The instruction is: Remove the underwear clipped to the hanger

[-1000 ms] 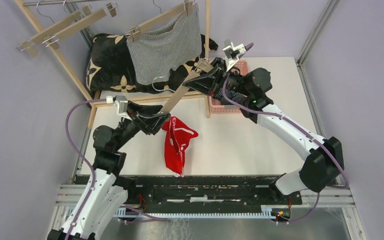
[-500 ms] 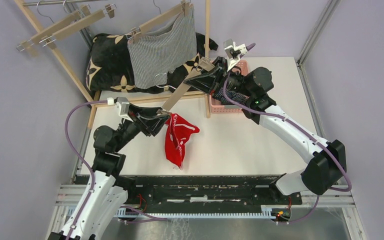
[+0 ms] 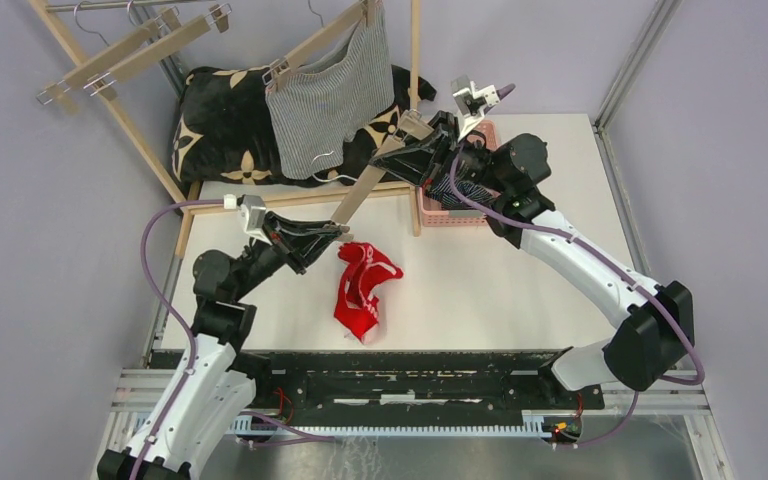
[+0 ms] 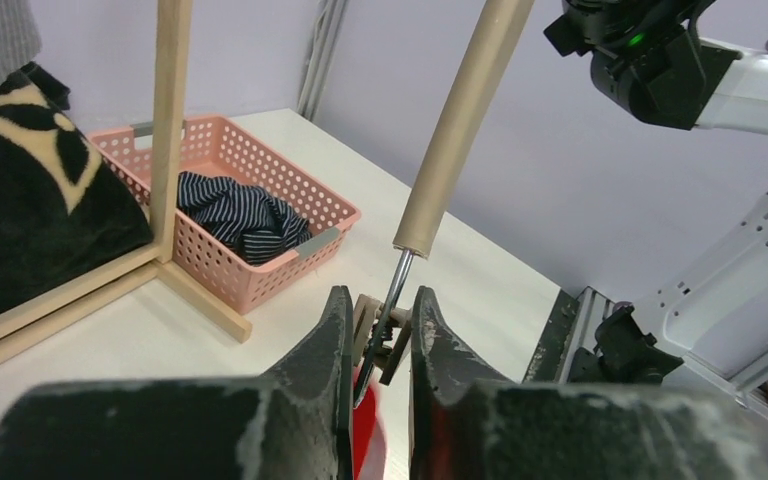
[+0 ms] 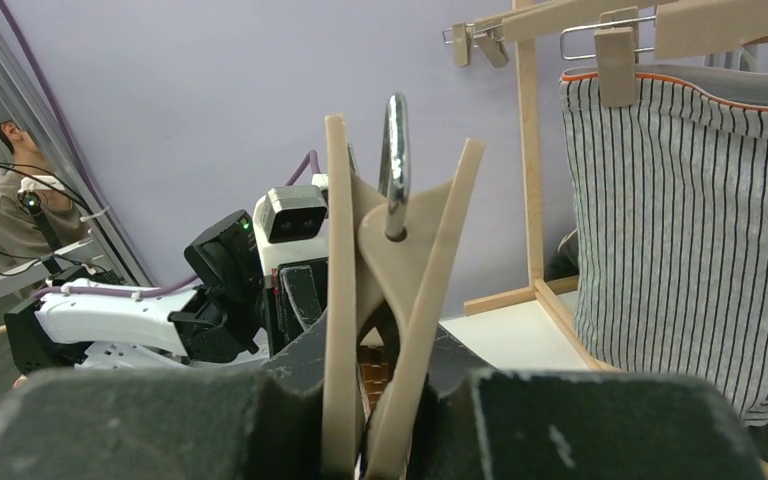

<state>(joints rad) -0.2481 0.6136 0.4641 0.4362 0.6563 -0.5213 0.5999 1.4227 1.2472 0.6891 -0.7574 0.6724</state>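
The red underwear [image 3: 363,290] lies crumpled on the white table, free of the wooden hanger [image 3: 365,185] that slants above it. My left gripper [image 3: 330,232] [image 4: 382,296] is shut on the hanger's clip [image 4: 386,336] at the bar's low end, and a strip of red [image 4: 371,440] shows under the jaws. My right gripper [image 3: 418,148] [image 5: 390,400] is shut on the hanger's middle, just below its metal hook [image 5: 397,160]. The grey striped underwear [image 3: 330,90] [image 5: 690,230] hangs clipped to another hanger on the rack. The navy striped underwear [image 4: 242,215] lies in the pink basket [image 4: 315,243].
A wooden rack [image 3: 413,60] stands at the back, with two bare clip hangers [image 3: 125,55] at its top left. A black cushion with beige flowers [image 3: 215,130] leans behind it. The pink basket [image 3: 440,218] sits under my right arm.
My left jaws closed on the clip. The red underwear came off the clip and dropped onto the table, a little to the right. The right arm barely moved.
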